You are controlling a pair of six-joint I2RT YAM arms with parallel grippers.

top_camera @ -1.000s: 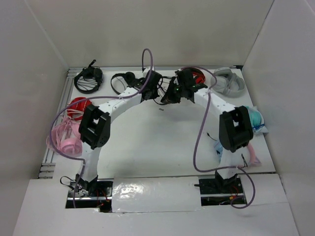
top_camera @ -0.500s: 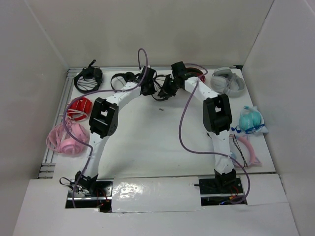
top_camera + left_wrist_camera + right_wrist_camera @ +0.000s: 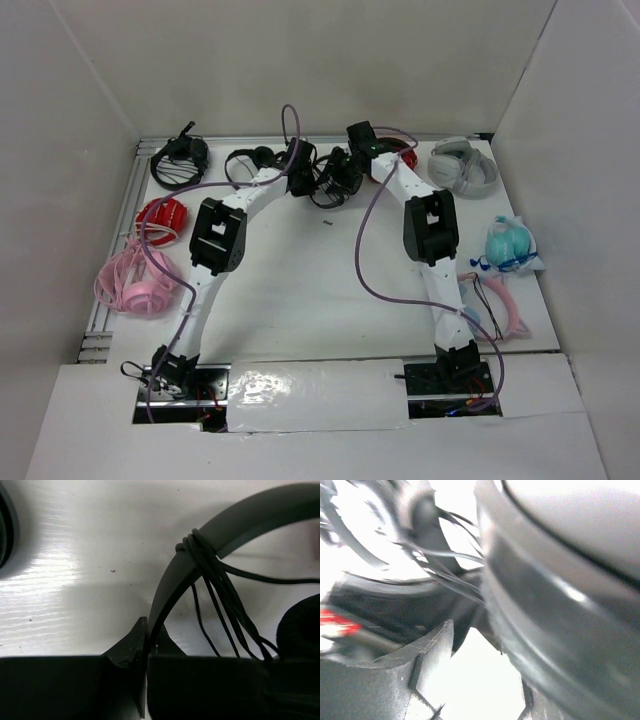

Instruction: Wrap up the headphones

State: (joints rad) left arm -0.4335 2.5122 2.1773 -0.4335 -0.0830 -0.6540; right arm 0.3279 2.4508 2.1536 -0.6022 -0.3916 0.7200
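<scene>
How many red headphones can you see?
2 red headphones. One sits on the left side of the table. The other is at the far edge, partly hidden behind the right arm. More could be hiding under the arms.

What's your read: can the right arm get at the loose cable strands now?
Probably yes: the right claw hangs open beside the headphones, whose cable strands dangle free off the headband pinched in the left claw. An ear cup partly blocks them, and the claw's wrist view is blurred.

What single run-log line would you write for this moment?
left claw: shut on headphones at the band | cable: several turns round the band, loose strands trailing | right claw: open, nothing gripped
</scene>
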